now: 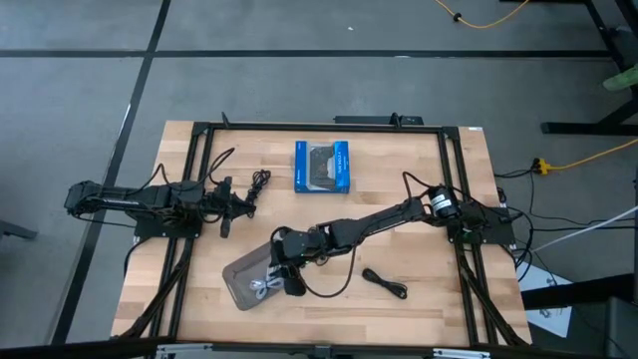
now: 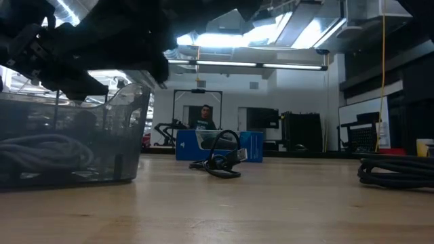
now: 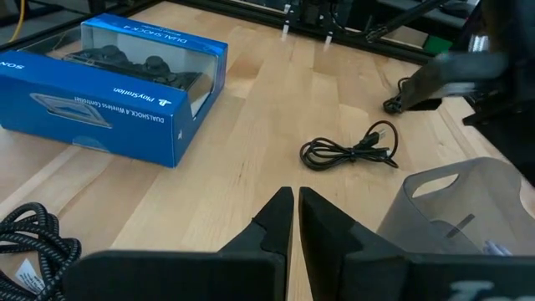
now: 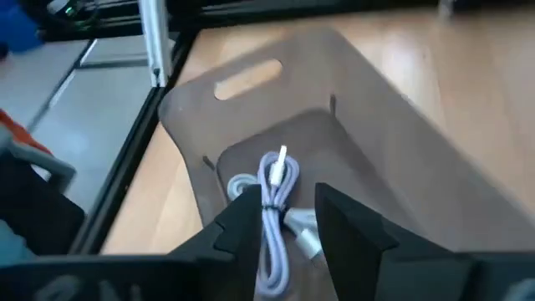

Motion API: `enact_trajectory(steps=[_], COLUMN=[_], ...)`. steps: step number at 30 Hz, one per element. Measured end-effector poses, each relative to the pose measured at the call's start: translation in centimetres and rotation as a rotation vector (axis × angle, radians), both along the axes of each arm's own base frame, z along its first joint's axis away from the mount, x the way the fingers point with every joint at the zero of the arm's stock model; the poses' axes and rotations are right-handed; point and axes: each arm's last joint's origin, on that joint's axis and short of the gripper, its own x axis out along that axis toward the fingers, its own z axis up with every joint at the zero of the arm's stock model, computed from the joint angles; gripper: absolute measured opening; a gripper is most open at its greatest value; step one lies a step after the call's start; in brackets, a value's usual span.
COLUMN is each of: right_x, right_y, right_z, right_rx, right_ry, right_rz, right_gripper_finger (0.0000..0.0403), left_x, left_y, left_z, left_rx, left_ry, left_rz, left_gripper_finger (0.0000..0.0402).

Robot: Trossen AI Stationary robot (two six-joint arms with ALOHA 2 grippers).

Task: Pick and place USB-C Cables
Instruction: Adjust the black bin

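A grey see-through tray (image 1: 239,284) sits near the table's near edge, and a white USB-C cable (image 4: 276,188) lies bundled on its floor. My right gripper (image 4: 288,201) hangs open over the tray (image 4: 401,109), one finger on each side of that cable. My left gripper (image 3: 295,194) is shut and waits at the table's left (image 1: 246,205). A black braided cable (image 1: 259,182) lies just beyond it. Another black cable (image 3: 351,150) lies mid-table and also shows in the low view (image 2: 224,161). One more black cable (image 1: 385,283) lies to the right of the tray.
A blue game-controller box (image 1: 322,166) lies flat near the table's far edge. My right arm (image 1: 379,221) stretches low across the table's middle. A black metal frame (image 1: 454,179) runs along the table's sides. Bare wood shows at the near right (image 1: 449,299).
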Motion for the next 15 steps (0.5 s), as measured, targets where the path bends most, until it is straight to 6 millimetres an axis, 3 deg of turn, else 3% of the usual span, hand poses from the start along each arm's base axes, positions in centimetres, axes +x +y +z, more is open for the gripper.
enact_trajectory(steps=[6,11,13,15], right_x=[-1.2,-3.5,-3.8,-3.6], right_y=[0.3,2.4,3.0,3.0], right_z=[-1.3,-2.5,-1.7,0.7], right_rx=[0.149,0.178,0.125,0.081], right_ry=[0.252,0.485,0.443,0.357], right_rz=[-0.171,-0.271,-0.304,-0.334], right_gripper_finger=[0.0106,0.0097,0.0093,0.0091], left_x=[0.0,0.0,0.0,0.0], left_y=[0.0,0.0,0.0,0.0], left_z=[0.0,0.0,0.0,0.0], left_rx=[0.0,0.0,0.002,0.004], left_ry=[0.0,0.0,0.001,-0.001], left_rz=[0.0,0.0,0.004,0.016], left_gripper_finger=[0.0016,0.0016,0.0016,0.0016])
